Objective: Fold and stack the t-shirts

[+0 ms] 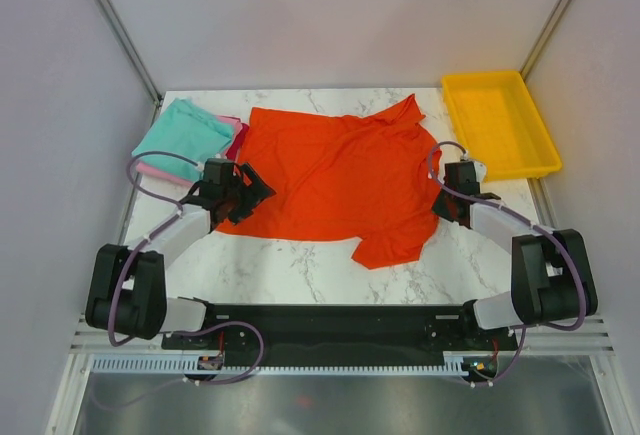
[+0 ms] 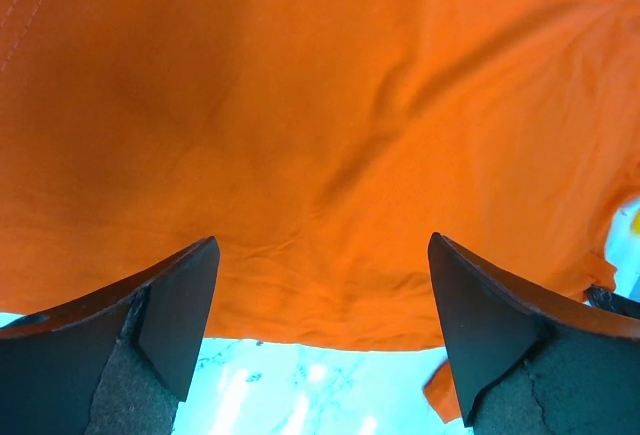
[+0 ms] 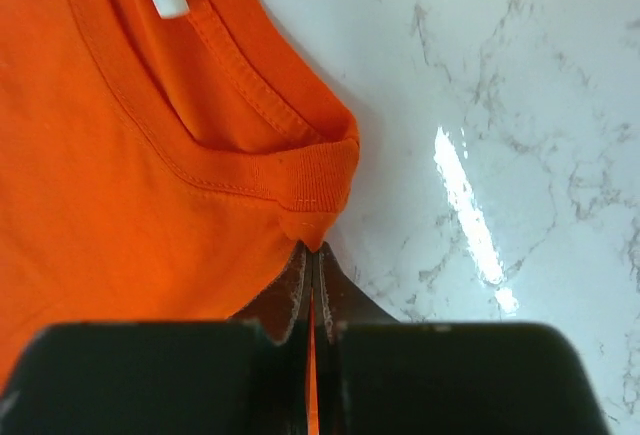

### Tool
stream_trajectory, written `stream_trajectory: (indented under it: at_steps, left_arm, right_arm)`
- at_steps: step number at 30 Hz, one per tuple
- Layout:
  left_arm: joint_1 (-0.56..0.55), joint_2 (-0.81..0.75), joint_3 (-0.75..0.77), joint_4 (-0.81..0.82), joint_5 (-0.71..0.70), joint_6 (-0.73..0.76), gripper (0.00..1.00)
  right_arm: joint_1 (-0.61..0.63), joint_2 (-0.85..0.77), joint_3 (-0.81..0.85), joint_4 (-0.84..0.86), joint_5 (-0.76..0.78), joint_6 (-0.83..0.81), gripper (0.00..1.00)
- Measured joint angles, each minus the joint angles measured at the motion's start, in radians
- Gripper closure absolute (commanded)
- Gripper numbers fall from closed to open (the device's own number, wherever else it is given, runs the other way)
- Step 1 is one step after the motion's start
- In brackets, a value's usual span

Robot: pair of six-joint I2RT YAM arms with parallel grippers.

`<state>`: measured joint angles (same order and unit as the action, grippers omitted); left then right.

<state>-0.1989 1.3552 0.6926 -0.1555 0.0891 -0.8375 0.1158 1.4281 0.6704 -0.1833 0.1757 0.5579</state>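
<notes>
Right end effector is clamped tight on the orange-red t-shirt, pinching cloth just beside the collar; left end effector gapes wide (nothing in it) over the shirt's opposite edge; the shirt lies spread on the marble worktop; the teal t-shirt lies over the pink t-shirt at the far left corner.

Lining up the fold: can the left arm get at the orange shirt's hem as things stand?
Probably yes: the left end effector is open right over the hem of the orange shirt, with nothing between them.
</notes>
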Motion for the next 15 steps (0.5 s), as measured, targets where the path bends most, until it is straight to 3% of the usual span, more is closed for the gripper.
stream_trajectory:
  at_steps: [4,9,10,12,13,15]
  left_arm:
    - [0.000,-0.077,-0.007,0.003,-0.009,0.000,0.07]
    - [0.000,-0.149,-0.024,0.027,-0.018,0.001,0.07]
    - [0.000,-0.150,-0.026,0.031,-0.023,0.002,0.07]
    - [0.000,-0.150,-0.029,0.029,-0.034,0.005,0.07]
    - [0.000,-0.150,-0.029,0.031,-0.036,0.006,0.06]
    - [0.000,-0.150,-0.029,0.031,-0.039,0.009,0.06]
  right_arm:
    - [0.002,0.000,0.060,-0.006,0.035,0.018,1.00]
    - [0.003,0.102,0.266,0.018,0.054,0.047,0.97]
    - [0.003,0.139,0.305,0.041,0.049,0.048,0.77]
    - [0.004,0.205,0.361,0.086,0.026,0.058,0.51]
    - [0.005,0.242,0.383,0.111,0.005,0.052,0.31]
    - [0.008,0.273,0.385,0.137,-0.020,0.052,0.28]
